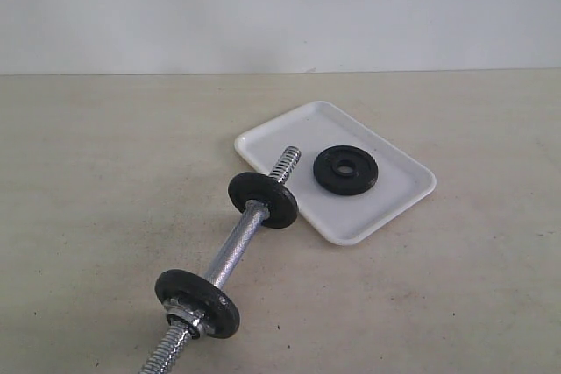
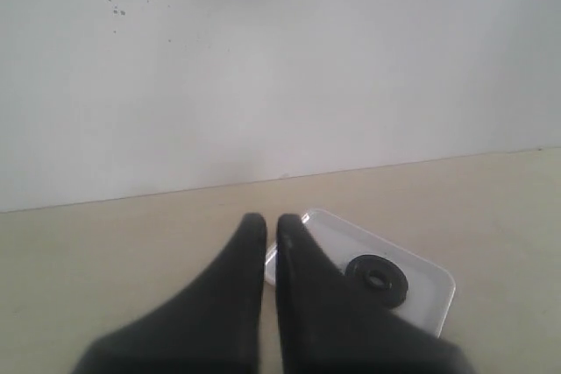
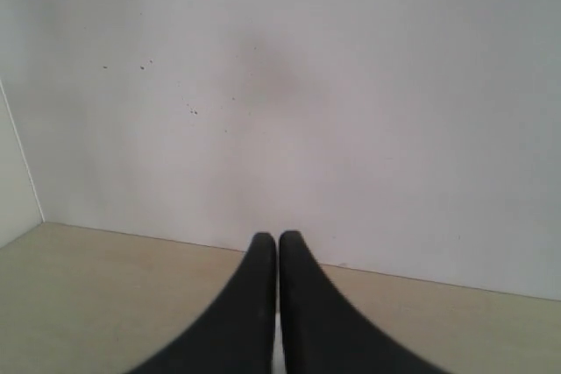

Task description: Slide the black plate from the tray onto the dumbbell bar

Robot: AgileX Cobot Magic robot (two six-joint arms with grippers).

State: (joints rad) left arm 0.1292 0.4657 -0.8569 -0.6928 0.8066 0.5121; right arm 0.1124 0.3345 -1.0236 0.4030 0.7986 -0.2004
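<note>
Nothing of the job is done yet, as I judge it. Nearest on the surface (image 1: 456,286) lies the dumbbell bar (image 1: 235,247), with a black disc backed by a silver nut (image 1: 197,302) at its near end; farther up the bar sits a thinner black disc (image 1: 263,200); beyond that the threaded tip (image 1: 287,164) is bare and reaches just over the edge of the tray (image 1: 386,208). The black plate (image 1: 345,168) lies flat in the tray, just beside that tip but apart from it, its centre hole facing up; so the whole of the work is left: grasp the plate, lift it, turn it so the hole lines up with the tip, and slide it on.

My left end effector (image 2: 270,227) has its fingertips pressed together with nothing between them; it hangs above the surface and touches nothing, and past it I see the tray and the plate. My right end effector (image 3: 277,247) is likewise pressed together and empty; beyond it there is a bit of the white tray, bare surface and the pale wall (image 3: 351,85); neither arm shows in the exterior view, so both stand well back from the tray.
</note>
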